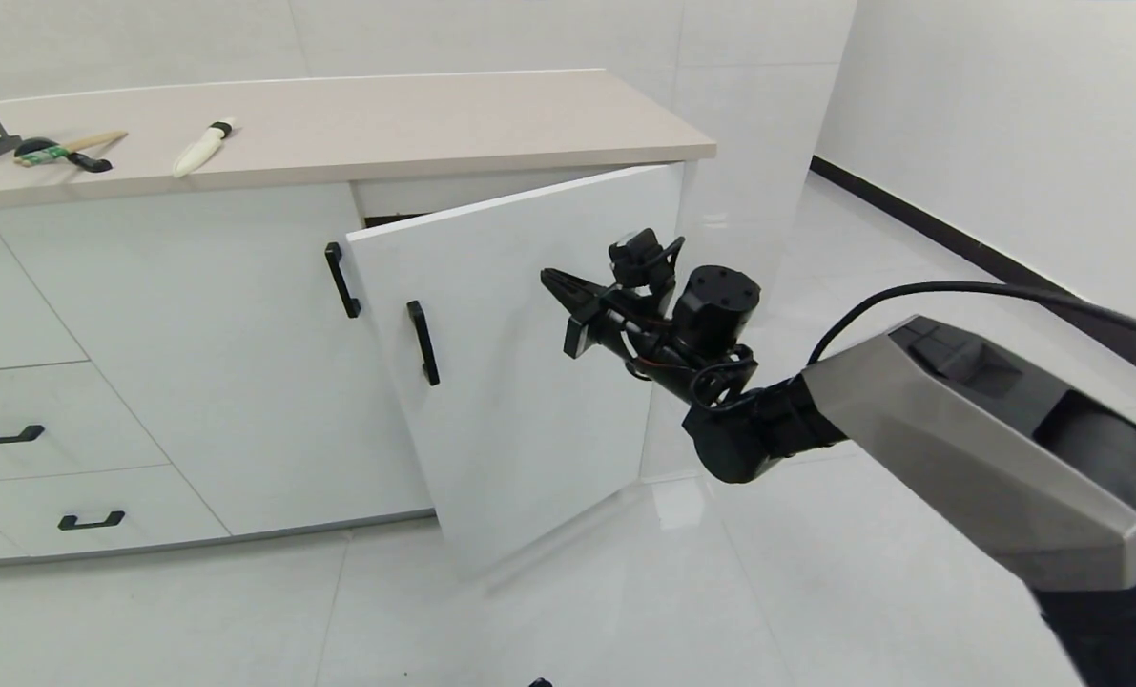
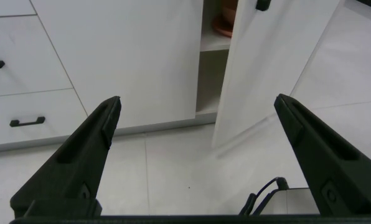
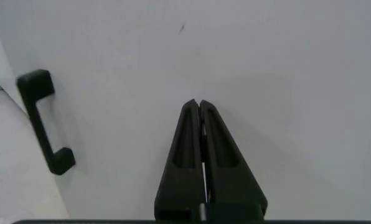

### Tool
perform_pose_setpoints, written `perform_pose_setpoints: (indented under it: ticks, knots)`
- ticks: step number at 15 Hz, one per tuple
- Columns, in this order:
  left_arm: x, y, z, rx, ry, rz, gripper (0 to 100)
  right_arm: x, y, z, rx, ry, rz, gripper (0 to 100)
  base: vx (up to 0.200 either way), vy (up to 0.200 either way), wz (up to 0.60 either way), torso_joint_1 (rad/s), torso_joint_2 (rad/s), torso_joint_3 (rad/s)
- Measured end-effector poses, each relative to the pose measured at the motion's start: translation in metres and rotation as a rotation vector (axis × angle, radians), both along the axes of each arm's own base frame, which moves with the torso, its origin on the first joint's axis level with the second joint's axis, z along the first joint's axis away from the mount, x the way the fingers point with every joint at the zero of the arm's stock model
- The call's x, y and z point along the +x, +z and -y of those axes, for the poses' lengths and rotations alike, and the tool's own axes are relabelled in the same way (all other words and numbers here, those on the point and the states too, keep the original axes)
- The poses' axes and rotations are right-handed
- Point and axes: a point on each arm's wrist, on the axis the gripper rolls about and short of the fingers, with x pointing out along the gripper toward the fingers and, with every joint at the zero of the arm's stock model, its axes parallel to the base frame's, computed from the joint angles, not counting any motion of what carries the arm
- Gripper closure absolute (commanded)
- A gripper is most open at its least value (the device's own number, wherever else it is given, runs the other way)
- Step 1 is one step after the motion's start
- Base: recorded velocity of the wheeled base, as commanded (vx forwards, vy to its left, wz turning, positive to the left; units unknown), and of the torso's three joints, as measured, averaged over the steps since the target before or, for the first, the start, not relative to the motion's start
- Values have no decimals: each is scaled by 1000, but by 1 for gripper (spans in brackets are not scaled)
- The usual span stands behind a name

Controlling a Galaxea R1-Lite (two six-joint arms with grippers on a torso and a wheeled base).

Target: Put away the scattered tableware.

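Black R claw (image 1: 553,280) shut tight, empty, tip close to open door (image 1: 520,401), beside its handle (image 1: 423,342). L claw (image 2: 198,102) spread wide, empty, over floor (image 2: 185,168), facing cabinet (image 2: 129,56). On counter (image 1: 386,114), far left: knife (image 1: 203,146) & utensils (image 1: 62,153), well apart from both claws.

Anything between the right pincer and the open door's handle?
Nothing: only bare white door face separates the right pincer from the handle, seen in the right wrist view.
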Motion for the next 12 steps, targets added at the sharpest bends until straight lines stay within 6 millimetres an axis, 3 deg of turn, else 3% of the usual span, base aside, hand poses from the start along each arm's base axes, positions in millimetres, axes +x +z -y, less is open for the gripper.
perform_pose_setpoints:
  ticks: [2, 4, 6, 8, 10, 12]
  knots:
    - [0, 0, 0, 0, 0, 0, 0, -30, 10, 19, -38, 1, -57, 100, 0, 0, 0, 0, 0, 0]
    - [0, 0, 0, 0, 0, 0, 0, -71, 39, 49, -40, -13, -84, 100, 0, 0, 0, 0, 0, 0]
    - [0, 0, 0, 0, 0, 0, 0, -117, 69, 98, -29, -61, -91, 100, 0, 0, 0, 0, 0, 0]
    - [0, 0, 0, 1, 0, 0, 0, -164, 91, 161, -13, -164, -76, 100, 0, 0, 0, 0, 0, 0]
    - [0, 0, 0, 0, 0, 0, 0, -220, 105, 217, 5, -294, -31, 100, 0, 0, 0, 0, 0, 0]
    - [0, 0, 0, 1, 0, 0, 0, -280, 109, 252, 14, -410, 42, 100, 0, 0, 0, 0, 0, 0]
